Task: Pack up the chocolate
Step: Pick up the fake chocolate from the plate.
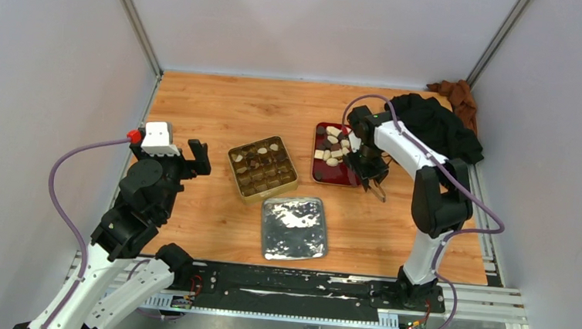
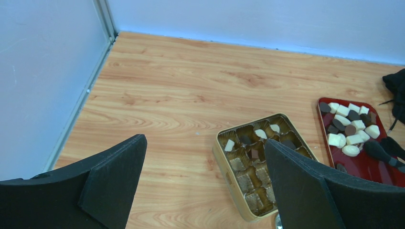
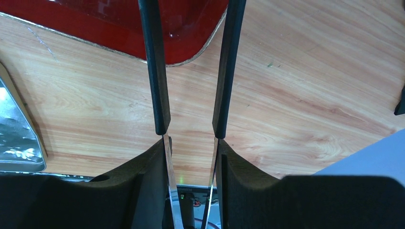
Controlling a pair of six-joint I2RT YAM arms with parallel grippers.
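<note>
right gripper [image 3: 191, 143] clamps the tongs [image 3: 154, 71], their arms apart over the red tray [image 3: 95, 24] of chocolate [image 2: 356, 125], tips out of view; left gripper [image 2: 205, 140] gapes wide.

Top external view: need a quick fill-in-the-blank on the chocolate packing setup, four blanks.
1. The red tray with the heaped chocolate sits on the gold tin's ___ side.
2. The right gripper is shut on ___-handled tongs.
3. The left gripper has its jaws ___.
4. The silver tray sits ___ the gold tin and the arm bases.
Missing words: right; black; open; between.
</note>
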